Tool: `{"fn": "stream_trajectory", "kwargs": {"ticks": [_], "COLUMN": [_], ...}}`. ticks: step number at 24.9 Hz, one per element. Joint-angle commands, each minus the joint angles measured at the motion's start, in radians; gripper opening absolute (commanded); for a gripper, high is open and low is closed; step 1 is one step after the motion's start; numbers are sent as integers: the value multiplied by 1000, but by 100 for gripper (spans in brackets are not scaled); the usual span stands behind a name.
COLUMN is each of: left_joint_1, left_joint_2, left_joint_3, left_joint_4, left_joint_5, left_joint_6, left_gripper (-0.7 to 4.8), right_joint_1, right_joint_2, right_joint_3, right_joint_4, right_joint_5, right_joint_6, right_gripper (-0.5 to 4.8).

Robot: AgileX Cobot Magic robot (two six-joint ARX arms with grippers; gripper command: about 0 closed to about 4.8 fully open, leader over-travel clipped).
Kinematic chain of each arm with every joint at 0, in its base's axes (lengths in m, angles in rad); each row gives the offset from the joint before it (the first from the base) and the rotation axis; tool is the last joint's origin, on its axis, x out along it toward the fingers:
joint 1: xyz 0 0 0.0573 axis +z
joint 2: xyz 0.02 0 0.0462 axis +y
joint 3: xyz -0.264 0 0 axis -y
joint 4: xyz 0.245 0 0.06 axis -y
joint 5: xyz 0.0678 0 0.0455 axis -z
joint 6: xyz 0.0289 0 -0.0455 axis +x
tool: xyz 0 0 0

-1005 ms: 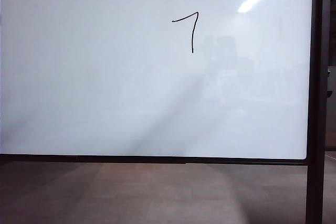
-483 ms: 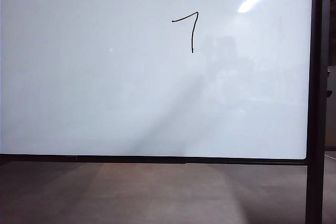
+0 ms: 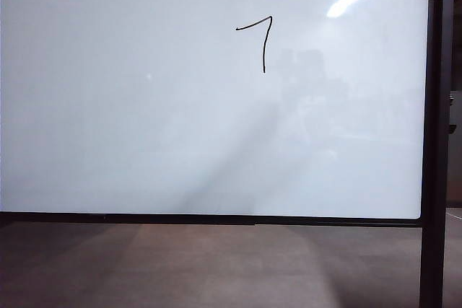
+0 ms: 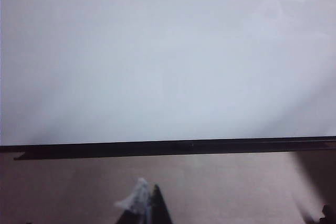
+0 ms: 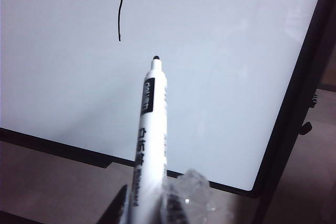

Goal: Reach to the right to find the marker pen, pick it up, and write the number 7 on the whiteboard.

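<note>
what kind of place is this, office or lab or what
Probably an office or lab room, though little shows. A large whiteboard on a black post bears a hand-drawn 7, and the right claw holds a marker pen toward it.

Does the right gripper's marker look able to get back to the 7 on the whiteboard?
Probably yes: the right gripper holds the marker pen tip-first toward the whiteboard, just off the number 7, nothing between.
</note>
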State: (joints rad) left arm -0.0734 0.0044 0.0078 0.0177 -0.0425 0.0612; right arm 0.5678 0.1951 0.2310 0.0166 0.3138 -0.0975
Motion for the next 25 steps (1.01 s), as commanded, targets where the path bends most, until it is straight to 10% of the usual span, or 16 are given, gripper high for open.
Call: {"fn": "stream_trajectory", "kwargs": {"ticks": [1, 25], "left_joint_1": [-21, -25], "left_joint_2": [0, 0], "left_joint_3": [1, 1], "left_joint_4": [8, 6], "left_joint_5": [-6, 2], "left_joint_6": [21, 16], "left_gripper": [-6, 30], "right_joint_1": [1, 1], "right_joint_2": [0, 0], "right_joint_3": [4, 4], "right_joint_4": [14, 13], "right_joint_5": [-1, 1], "right_joint_6": [4, 4], "right_gripper": [3, 3]}}
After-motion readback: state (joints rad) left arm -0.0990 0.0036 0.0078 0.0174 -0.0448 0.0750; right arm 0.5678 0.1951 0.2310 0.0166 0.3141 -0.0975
